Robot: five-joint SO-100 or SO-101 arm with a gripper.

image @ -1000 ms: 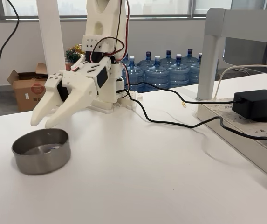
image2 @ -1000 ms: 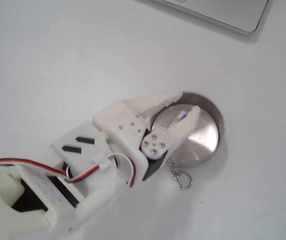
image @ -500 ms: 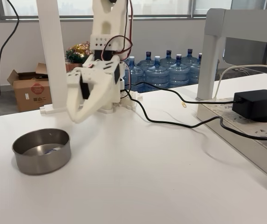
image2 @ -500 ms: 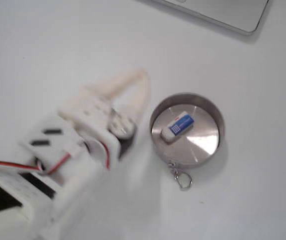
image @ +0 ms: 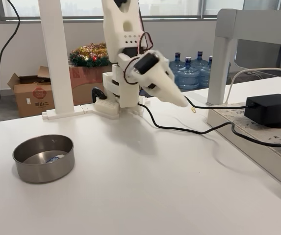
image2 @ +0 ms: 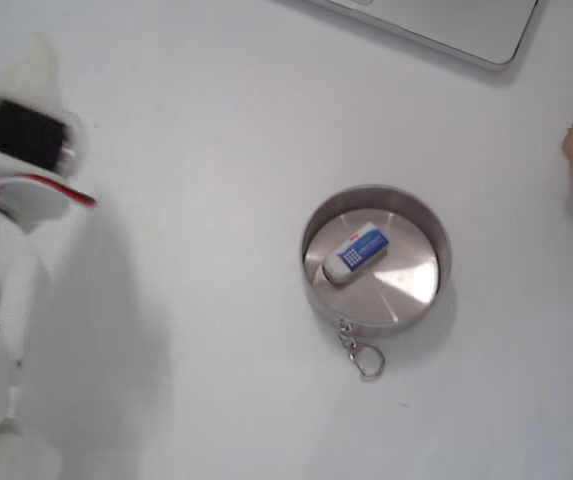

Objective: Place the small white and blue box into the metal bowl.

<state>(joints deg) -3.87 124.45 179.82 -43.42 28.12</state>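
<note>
Steel bowl holds the box; arm swung clear.

Metal bowl sits centre-frame from above, the small white and blue box lying inside toward 9 o'clock. In a fixed view the gripper points toward 4 o'clock, holding nothing; it is shut.

My arm is moulded in white plastic, with black servo housings set into the joints. Red and black cables loop along the upper link. My gripper tapers to a pale, pointed finger. Small holes dot one link face.
</note>
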